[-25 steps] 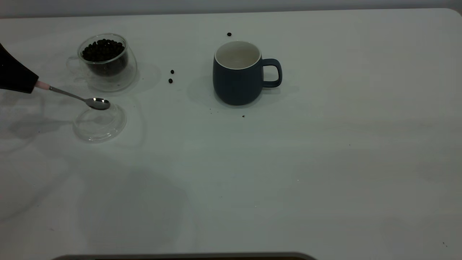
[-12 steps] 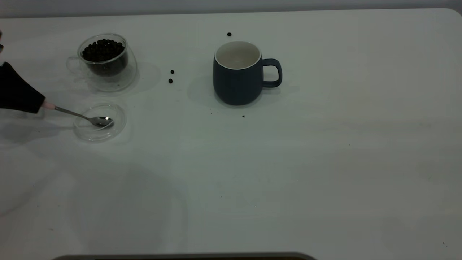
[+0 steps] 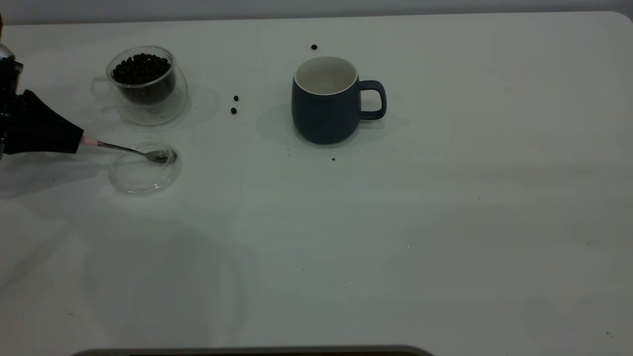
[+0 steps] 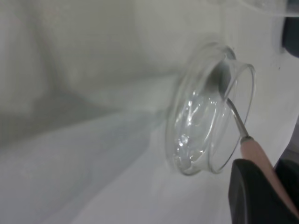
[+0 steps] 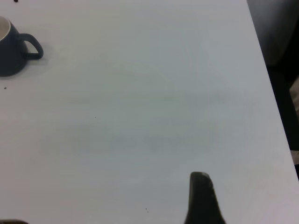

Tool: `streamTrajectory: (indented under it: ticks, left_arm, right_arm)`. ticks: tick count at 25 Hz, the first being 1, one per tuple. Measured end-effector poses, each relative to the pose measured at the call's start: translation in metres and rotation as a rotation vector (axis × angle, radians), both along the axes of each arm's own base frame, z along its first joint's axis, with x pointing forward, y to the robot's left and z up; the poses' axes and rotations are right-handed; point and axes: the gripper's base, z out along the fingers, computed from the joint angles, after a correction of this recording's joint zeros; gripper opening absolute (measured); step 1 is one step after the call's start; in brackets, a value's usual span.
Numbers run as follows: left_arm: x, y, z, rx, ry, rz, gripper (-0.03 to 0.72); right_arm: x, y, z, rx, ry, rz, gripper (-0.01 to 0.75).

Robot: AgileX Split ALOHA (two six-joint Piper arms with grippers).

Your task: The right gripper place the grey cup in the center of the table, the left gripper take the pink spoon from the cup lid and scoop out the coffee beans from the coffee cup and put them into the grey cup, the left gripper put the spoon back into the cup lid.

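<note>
Gripping the pink spoon (image 3: 126, 148) in my left gripper (image 3: 74, 141), bowl ahead over the cup lid (image 3: 144, 170); pushing may slide it.

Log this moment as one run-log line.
left gripper: holding pink spoon | bowl over cup lid | grey cup: centered

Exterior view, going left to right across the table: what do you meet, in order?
left gripper → pink spoon held over the cup lid → two loose coffee beans → grey cup. The coffee cup overlaps the spoon and lid sideways, so it is omitted.
</note>
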Motion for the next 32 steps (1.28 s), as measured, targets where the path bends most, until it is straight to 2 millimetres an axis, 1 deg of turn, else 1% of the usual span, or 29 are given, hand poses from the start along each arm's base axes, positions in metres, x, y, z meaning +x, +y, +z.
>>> streamTrajectory:
  ticks: [7, 9, 12, 16, 18, 21, 23, 26, 30, 32]
  left_arm:
    - [0.000, 0.000, -0.002, -0.005, -0.001, 0.005, 0.121]
    - [0.000, 0.000, -0.002, 0.001, -0.002, 0.008, 0.142]
    - [0.001, 0.002, -0.005, 0.035, -0.003, 0.012, 0.222]
    - [0.000, 0.003, -0.009, 0.054, 0.007, 0.018, 0.395]
    - [0.000, 0.003, -0.008, 0.052, 0.010, 0.016, 0.469]
    - [-0.001, 0.007, 0.000, 0.064, 0.002, 0.002, 0.521]
    - [0.000, 0.014, 0.014, 0.075, -0.012, 0.008, 0.528]
    - [0.003, 0.023, 0.048, 0.090, -0.060, 0.015, 0.532]
    - [0.008, 0.024, 0.116, 0.129, -0.170, 0.006, 0.532]
    - [0.007, 0.019, 0.159, 0.168, -0.245, -0.001, 0.532]
  right_arm:
    - [0.000, 0.000, 0.000, 0.000, 0.000, 0.000, 0.531]
    - [0.000, 0.000, 0.000, 0.000, 0.000, 0.000, 0.531]
    - [0.000, 0.000, 0.000, 0.000, 0.000, 0.000, 0.531]
    - [0.000, 0.000, 0.000, 0.000, 0.000, 0.000, 0.531]
    - [0.000, 0.000, 0.000, 0.000, 0.000, 0.000, 0.531]
    - [0.000, 0.000, 0.000, 0.000, 0.000, 0.000, 0.531]
    - [0.000, 0.000, 0.000, 0.000, 0.000, 0.000, 0.531]
    - [0.000, 0.000, 0.000, 0.000, 0.000, 0.000, 0.531]
    - [0.000, 0.000, 0.000, 0.000, 0.000, 0.000, 0.531]
    - [0.000, 0.000, 0.000, 0.000, 0.000, 0.000, 0.531]
